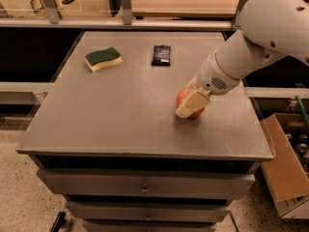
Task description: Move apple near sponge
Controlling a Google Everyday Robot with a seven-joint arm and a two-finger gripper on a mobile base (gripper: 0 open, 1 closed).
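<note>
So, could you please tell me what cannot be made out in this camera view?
Camera view:
- Apple: partly hidden by the gripper, which sits across its front; whether it rests on the table is unclear.
- Black packet: label too small to read.
- Cardboard box: cut off by the right edge, contents too dark.
- Robot arm: cut off by the top-right corner.

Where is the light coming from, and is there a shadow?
Camera view: light seems to come from above, giving the table top a soft sheen; the gripper, down at the apple, leaves a small dark shadow beneath them.
</note>
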